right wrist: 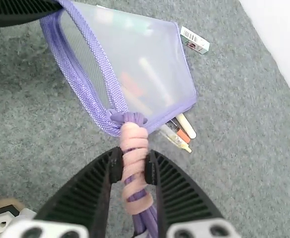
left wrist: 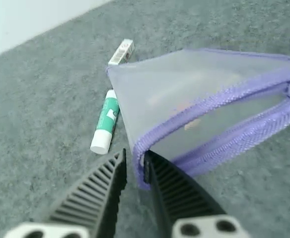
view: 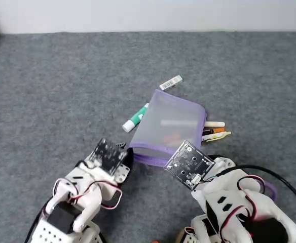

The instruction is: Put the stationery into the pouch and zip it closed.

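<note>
Two grippers are both clamped on the purple pouch (view: 171,126) mid-table: left gripper (left wrist: 134,161) pinching its near-left corner, right gripper (right wrist: 132,156) squeezing the zip cord (right wrist: 134,144). Pens (view: 215,130) poke out on its right and a glue stick (view: 134,120) lies to its left. Can't tell what's actually inside.

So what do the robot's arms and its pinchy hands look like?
Both arms, the left arm and the right arm, are chunky white plastic shells with thin red and black wires looping over them. Each carries a flat black circuit board dotted with tiny parts. The left gripper and right gripper have black, ribbed, wedge-shaped fingers on white bases.
</note>
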Motion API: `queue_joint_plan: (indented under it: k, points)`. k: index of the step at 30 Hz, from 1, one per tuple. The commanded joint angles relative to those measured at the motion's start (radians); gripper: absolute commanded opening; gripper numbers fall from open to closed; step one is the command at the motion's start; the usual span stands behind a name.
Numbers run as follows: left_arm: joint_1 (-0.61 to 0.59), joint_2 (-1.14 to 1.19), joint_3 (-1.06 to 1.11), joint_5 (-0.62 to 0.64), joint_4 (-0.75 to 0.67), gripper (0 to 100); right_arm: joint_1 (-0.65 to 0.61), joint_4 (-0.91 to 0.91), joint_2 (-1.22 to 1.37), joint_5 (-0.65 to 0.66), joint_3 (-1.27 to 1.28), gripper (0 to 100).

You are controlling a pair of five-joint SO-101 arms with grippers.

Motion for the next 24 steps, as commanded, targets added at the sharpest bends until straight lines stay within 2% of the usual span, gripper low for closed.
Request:
queue_joint_plan:
  k: [1, 5, 13, 19, 21, 24]
  points:
    - [0.003, 0.232, -0.154, 0.038, 0.002, 6, -0.008, 0.036, -0.001, 0.002, -0.044, 0.9]
    - [0.000, 0.430, -0.237, 0.038, -0.020, 6, -0.008, 0.036, -0.007, 0.002, -0.021, 0.9]
    - [0.002, 0.649, -0.257, 0.038, -0.238, 6, -0.008, 0.036, -0.008, 0.002, -0.020, 0.9]
    - [0.005, 0.701, -0.257, 0.038, -0.282, 5, -0.008, 0.031, -0.008, 0.002, -0.026, 0.9]
    - [0.003, 0.684, -0.263, 0.038, -0.287, 1, -0.008, 0.031, -0.010, 0.002, -0.035, 0.9]
    - [-0.003, 0.624, -0.298, 0.038, -0.267, 1, -0.005, 0.031, -0.010, 0.002, -0.083, 0.9]
